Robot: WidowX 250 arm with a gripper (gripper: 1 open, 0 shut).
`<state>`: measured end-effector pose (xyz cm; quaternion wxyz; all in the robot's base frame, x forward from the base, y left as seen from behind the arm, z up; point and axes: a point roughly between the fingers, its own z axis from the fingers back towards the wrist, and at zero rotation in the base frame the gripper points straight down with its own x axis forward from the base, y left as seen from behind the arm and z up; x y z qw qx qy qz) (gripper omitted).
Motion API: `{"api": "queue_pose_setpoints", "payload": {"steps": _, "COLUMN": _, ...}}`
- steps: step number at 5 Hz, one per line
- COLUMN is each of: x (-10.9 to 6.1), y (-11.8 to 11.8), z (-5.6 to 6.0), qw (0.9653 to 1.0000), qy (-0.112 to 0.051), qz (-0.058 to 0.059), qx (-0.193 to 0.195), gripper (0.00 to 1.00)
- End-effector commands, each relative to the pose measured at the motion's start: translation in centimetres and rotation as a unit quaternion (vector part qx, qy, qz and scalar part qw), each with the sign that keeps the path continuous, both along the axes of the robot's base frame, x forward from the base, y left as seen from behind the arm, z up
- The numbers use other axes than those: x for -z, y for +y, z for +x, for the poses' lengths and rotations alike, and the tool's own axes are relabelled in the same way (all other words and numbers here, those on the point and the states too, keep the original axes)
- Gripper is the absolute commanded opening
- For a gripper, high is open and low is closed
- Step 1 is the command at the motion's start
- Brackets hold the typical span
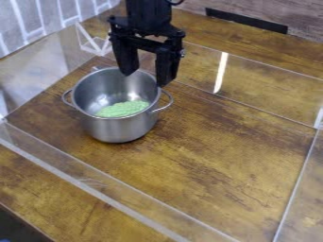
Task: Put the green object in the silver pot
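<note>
Wide wooden table fills the picture, boxed in by a clear plastic wall running across the near side. On it, toward nine o'clock from the middle of the view, sits the silver pot, upright, loop handles out to the sides. Up at twelve o'clock hangs the black gripper, pointing straight down, its two fingers spread wide with nothing between them, gripping nothing at all. And there's the green object, lying flat on the bottom of the pot, at about seven o'clock from the fingertips and below them, apart from them. The finger on the view's left overlaps the pot's far rim; the other one hangs just outside it.
</note>
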<state>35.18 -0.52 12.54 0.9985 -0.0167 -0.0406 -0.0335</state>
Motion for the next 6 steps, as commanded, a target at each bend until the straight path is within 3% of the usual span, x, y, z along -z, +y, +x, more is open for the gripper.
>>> {"api": "queue_pose_setpoints", "payload": {"steps": 1, "x": -0.5, "y": 0.1, "z": 0.6, "qw": 0.9997, "qy": -0.025, "qz": -0.001, "qx": -0.003, "gripper": 1.00}}
{"api": "queue_pose_setpoints", "payload": {"steps": 3, "x": -2.2, "y": -3.0, "z": 1.5, "qw": 0.9994, "qy": -0.032, "qz": 0.000, "qx": -0.009, "gripper": 1.00}}
{"api": "queue_pose_setpoints", "payload": {"steps": 4, "x": -2.1, "y": -3.4, "z": 2.3, "qw": 0.9994, "qy": -0.035, "qz": -0.001, "qx": -0.007, "gripper": 1.00}}
{"api": "queue_pose_setpoints", "payload": {"steps": 6, "x": -2.5, "y": -3.6, "z": 3.0, "qw": 0.9990, "qy": -0.043, "qz": 0.010, "qx": 0.006, "gripper": 1.00}}
